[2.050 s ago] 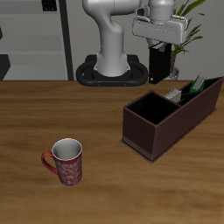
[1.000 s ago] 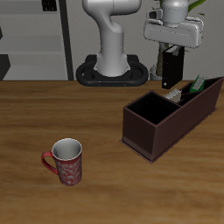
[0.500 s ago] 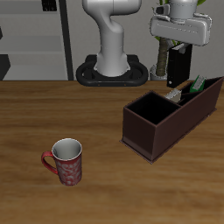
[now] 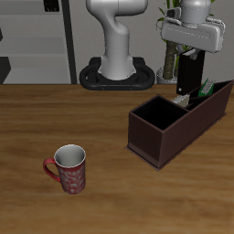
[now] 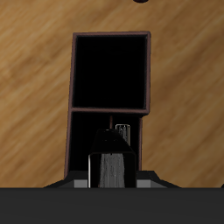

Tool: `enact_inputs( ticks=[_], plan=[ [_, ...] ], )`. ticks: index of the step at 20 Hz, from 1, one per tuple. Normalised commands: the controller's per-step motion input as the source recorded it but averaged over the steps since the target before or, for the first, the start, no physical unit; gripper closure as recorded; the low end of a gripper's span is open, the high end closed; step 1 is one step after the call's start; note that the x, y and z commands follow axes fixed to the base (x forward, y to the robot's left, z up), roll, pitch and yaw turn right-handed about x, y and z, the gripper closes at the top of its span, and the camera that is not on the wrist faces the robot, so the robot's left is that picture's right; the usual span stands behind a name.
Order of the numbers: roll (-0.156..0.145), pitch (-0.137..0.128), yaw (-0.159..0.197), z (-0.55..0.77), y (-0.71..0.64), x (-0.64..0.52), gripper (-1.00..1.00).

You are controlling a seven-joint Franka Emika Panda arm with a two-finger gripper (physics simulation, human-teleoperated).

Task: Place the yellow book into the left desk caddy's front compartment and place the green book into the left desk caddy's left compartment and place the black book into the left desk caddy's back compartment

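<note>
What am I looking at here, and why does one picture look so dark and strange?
It is a simulated robot arm at a wooden table. One picture looks at it from the front; the dark one comes from a camera on the arm's own gripper, looking straight down. The gripper holds the black book upright above the left desk caddy, a long brown box with dividers. The green book and the yellow book already stand inside it. A red mug sits apart, nearer the front edge.
</note>
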Motion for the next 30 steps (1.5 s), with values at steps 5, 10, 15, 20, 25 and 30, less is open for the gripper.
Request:
enact_inputs(
  ticks=[5,10,15,20,25,30],
  plan=[
    [-0.006,0.015,-0.032,-0.02,0.07,0.18,1.0],
    [0.013,0.011,-0.011,-0.04,0.09,0.03,1.0],
    [0.01,0.005,-0.002,-0.05,0.06,0.06,1.0],
    [0.009,0.009,-0.001,-0.06,0.06,0.08,1.0],
    [0.0,0.013,0.0,-0.09,0.03,0.09,1.0],
    [-0.001,0.024,0.001,-0.16,0.0,0.15,1.0]
  ],
)
